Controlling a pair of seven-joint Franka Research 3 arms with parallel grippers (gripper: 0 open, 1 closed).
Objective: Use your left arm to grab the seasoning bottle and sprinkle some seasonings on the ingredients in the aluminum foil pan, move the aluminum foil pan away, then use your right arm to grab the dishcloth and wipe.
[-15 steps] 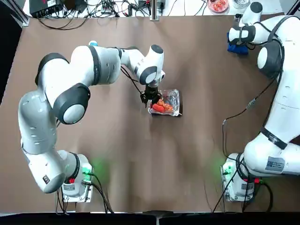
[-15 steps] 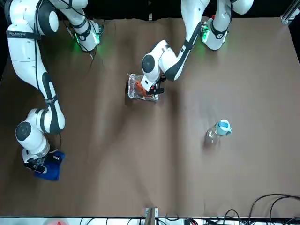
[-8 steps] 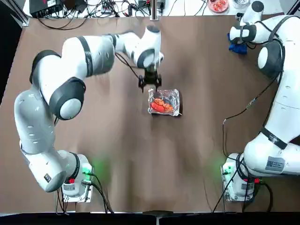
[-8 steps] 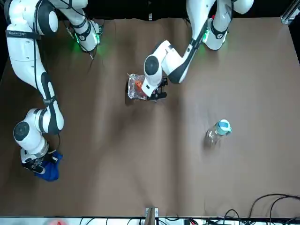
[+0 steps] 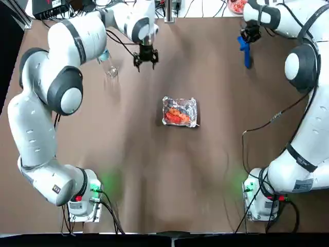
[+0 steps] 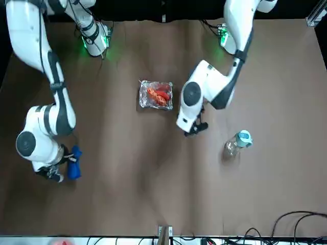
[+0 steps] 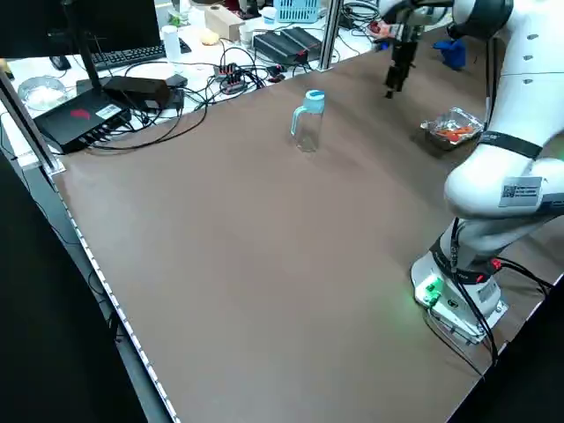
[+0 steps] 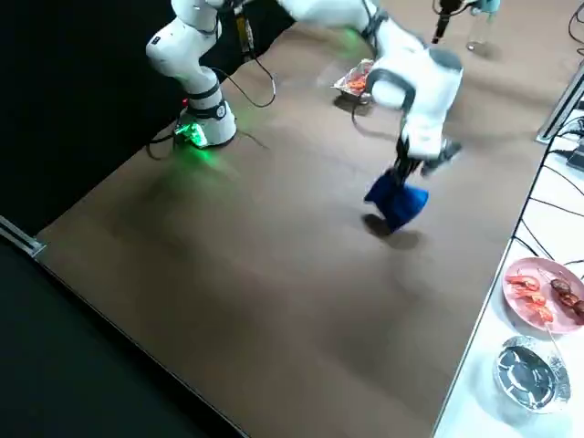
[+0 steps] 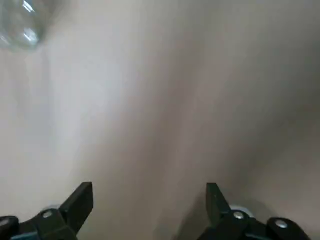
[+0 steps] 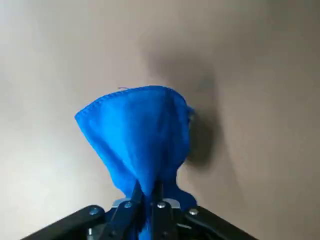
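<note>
The aluminum foil pan (image 5: 179,111) with orange-red ingredients (image 5: 176,114) sits mid-table, with neither gripper near it. The clear seasoning bottle (image 5: 107,64) with its light-blue cap (image 6: 244,137) stands upright at the far left. My left gripper (image 5: 145,57) hovers open and empty to the right of the bottle; its wrist view shows spread fingertips (image 9: 82,198) over bare table and the bottle (image 9: 20,25) off to one side. At the far right, my right gripper (image 5: 250,33) is shut on the blue dishcloth (image 5: 246,51), which hangs from the fingers above the table (image 10: 140,130).
Beyond the table's far edge lie cables and black boxes (image 5: 51,7), a plate of red food (image 5: 239,5) and a small foil dish (image 8: 529,370). The arm bases with green lights (image 5: 85,198) (image 5: 259,193) stand at the near edge.
My left gripper left the pan's edge and swung to the far left, near the bottle. My right gripper lifted the dishcloth off the far right corner and carried it inward.
</note>
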